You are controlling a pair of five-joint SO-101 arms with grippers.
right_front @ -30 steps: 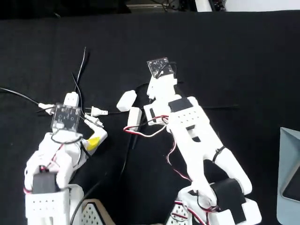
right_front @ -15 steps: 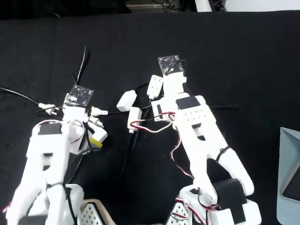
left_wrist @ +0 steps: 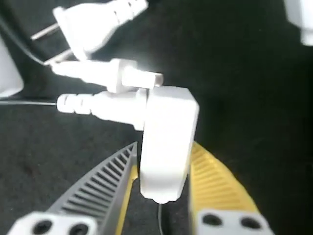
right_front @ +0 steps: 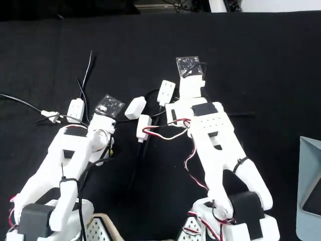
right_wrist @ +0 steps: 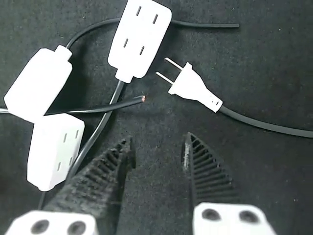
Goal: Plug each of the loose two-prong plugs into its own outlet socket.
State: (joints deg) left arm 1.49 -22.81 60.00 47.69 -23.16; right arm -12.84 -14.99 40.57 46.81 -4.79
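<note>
Left gripper (left_wrist: 165, 147): clamped on socket (left_wrist: 168, 122), lower end visible.
Right gripper (right_wrist: 157, 139): spread, empty, near plug (right_wrist: 193, 88); cord cut off.

Seen from above there are 2 arms (right_front: 215, 145) and 4 white socket blocks (right_front: 135, 107) — 1 at the left, 3 near the centre — plus 1 plug (right_front: 50, 116) at the far left. The right wrist view counts 3 socket blocks (right_wrist: 139, 39), 1 plug (right_wrist: 193, 88) and 2 cut cable ends (right_wrist: 132, 100); the left wrist view, 3 plugs (left_wrist: 95, 22), 1 whole socket block (left_wrist: 166, 142) and parts of 2 more.
</note>
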